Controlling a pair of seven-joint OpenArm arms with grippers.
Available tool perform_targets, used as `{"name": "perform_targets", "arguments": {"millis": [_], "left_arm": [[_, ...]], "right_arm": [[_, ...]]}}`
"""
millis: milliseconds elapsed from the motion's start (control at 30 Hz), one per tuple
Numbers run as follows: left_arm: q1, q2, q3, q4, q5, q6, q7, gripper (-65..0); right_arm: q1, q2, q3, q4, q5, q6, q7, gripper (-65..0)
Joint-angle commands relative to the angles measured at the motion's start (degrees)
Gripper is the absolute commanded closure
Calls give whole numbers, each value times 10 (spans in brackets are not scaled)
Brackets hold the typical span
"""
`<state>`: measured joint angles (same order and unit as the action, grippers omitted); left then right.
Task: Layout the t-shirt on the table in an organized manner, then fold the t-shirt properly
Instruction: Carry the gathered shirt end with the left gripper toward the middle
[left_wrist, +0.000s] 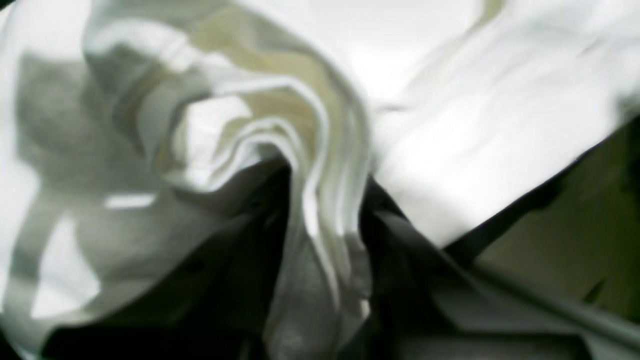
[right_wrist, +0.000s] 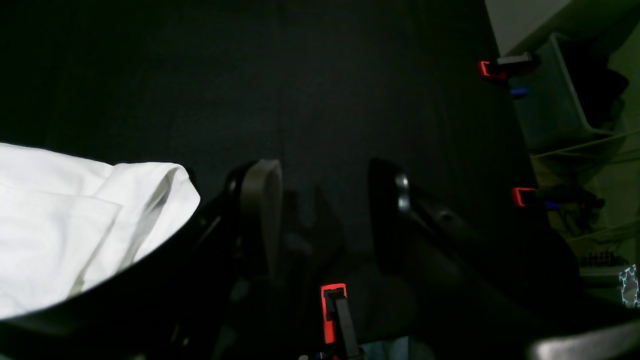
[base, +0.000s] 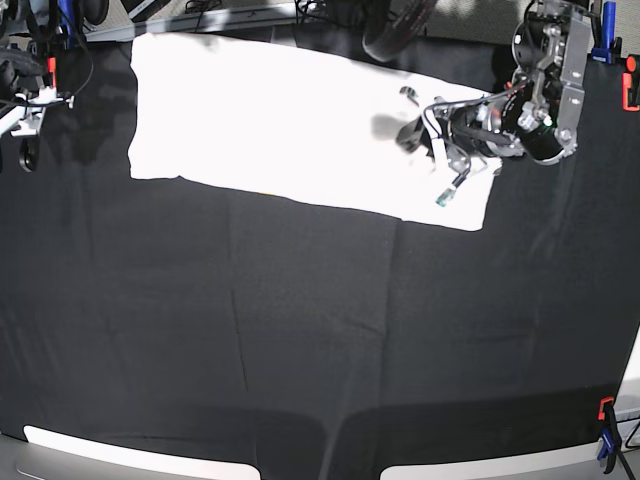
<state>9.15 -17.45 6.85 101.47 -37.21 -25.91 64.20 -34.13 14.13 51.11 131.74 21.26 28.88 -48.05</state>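
The white t-shirt (base: 280, 130) lies spread as a long rectangle along the far side of the black-clothed table (base: 300, 330), plain side up. My left gripper (base: 415, 125) is over the shirt's right part. In the left wrist view the left gripper (left_wrist: 325, 200) is shut on a bunched fold of the t-shirt (left_wrist: 475, 125). My right gripper (right_wrist: 325, 200) stands open over bare table (right_wrist: 325, 75), with nothing between its fingers. An edge of the t-shirt (right_wrist: 75, 215) shows to its left, apart from the fingers. The right arm (base: 25, 95) sits at the far left edge.
Red-orange clamps (right_wrist: 492, 67), (right_wrist: 522, 196), (right_wrist: 332, 310) hold the black cloth along the table's edge. A grey bin (right_wrist: 550, 95) stands beyond that edge. Another clamp (base: 607, 430) sits at the near right corner, one more clamp (base: 630, 90) at the far right.
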Motion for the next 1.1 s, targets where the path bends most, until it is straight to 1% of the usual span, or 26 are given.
{"name": "perform_targets", "arguments": {"millis": [0,100,133,167,300,367,467,500,600,633,733,767,833,900,933,967,1000,1033,1067], "left_arm": [[-7,-2,0,9,-29,-2,-14,-1],[-7,-2,0,9,-73,-2,-12,-156],[-7,-2,0,9,-81,-2,-7,-192],[-7,-2,0,9,-86,-2,2,-215],[-7,-2,0,9,-113,-5,44,-222],[-7,-2,0,9,-150,-4,52,-222],[-8,-2,0,9,-219,-5,41,-222],[-8,-2,0,9,-233,-10,33,-222],[-9,-2,0,9,-240,-59,28,-222],[-9,-2,0,9,-240,-68,28,-222],[-11,-2,-1,9,-237,-73,28,-222],[-11,-2,-1,9,-230,-73,27,-222],[-11,-2,-1,9,-177,-73,6,-222],[-10,-2,-1,9,-92,-70,-48,-222],[-9,-2,-1,9,-45,-57,-89,-222],[-7,-2,0,9,-5,-27,-135,-222],[-6,-1,0,9,20,15,-175,-222],[-6,4,0,9,36,52,-192,-222],[-8,12,0,9,50,70,-193,-222]], "right_arm": [[-2,8,4,10,4,-2,11,-269],[-2,8,4,10,4,-2,11,-269],[-2,8,4,10,4,-2,11,-269],[-2,8,4,10,4,-2,11,-269],[-2,8,4,10,4,-2,11,-269],[-2,8,4,10,4,-2,11,-269],[-2,8,4,10,4,-2,11,-269],[-2,8,4,10,4,-2,11,-269],[-2,8,4,10,4,-2,11,-269],[-2,8,4,10,4,-2,11,-269],[-2,8,4,10,4,-2,11,-269],[-2,8,4,10,4,-2,11,-269],[-2,8,4,10,4,-2,11,-269],[-2,8,4,10,4,-2,11,-269],[-2,8,4,10,4,-2,11,-269],[-2,8,4,10,4,-2,11,-269],[-2,8,4,10,4,-2,11,-269],[-2,8,4,10,4,-2,11,-269],[-2,8,4,10,4,-2,11,-269]]}}
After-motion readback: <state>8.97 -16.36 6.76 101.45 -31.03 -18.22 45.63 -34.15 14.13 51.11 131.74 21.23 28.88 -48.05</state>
